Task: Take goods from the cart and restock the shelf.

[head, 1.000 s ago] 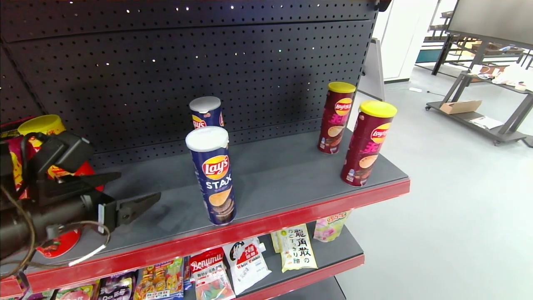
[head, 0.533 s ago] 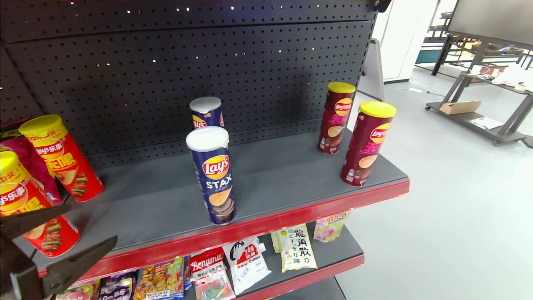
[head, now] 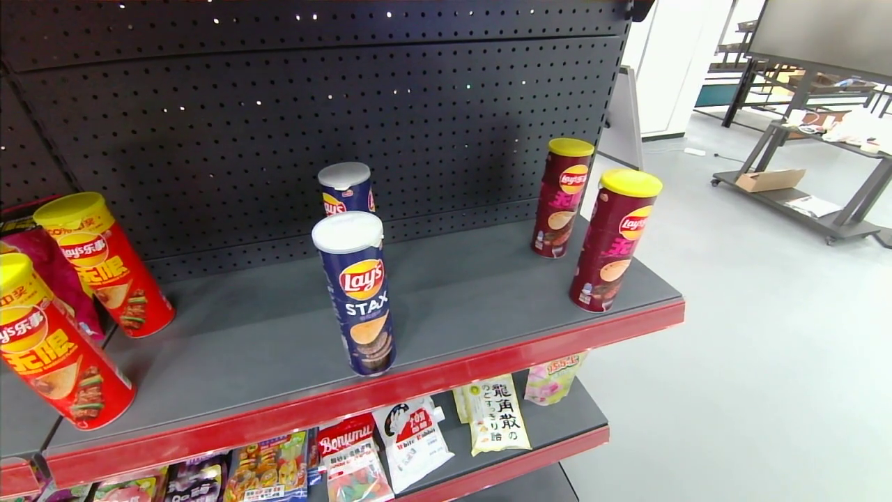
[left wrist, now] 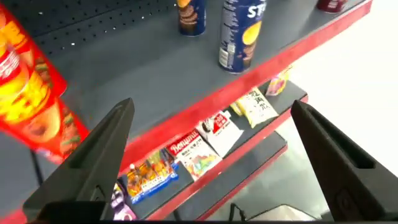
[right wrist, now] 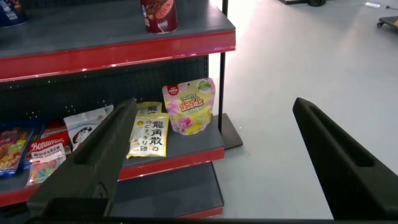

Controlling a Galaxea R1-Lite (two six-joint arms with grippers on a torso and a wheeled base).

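left pincer (left wrist: 208,143) wide open, empty. red cardboard chip tube with yellow lid (head: 52,345) upright on grey shelf (head: 446,300), near one finger, outside the gap.

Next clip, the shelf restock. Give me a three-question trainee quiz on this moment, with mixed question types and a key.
1. True or false: the left end effector and the right end effector are both open and hold nothing.
2. Multiple choice: the lid of the front maroon can is A) white, B) yellow, C) red.
3. Short answer: what kind of goods lie on the lower shelf?

Key: 1 true. 2 B. 3 snack bags, lying side by side.
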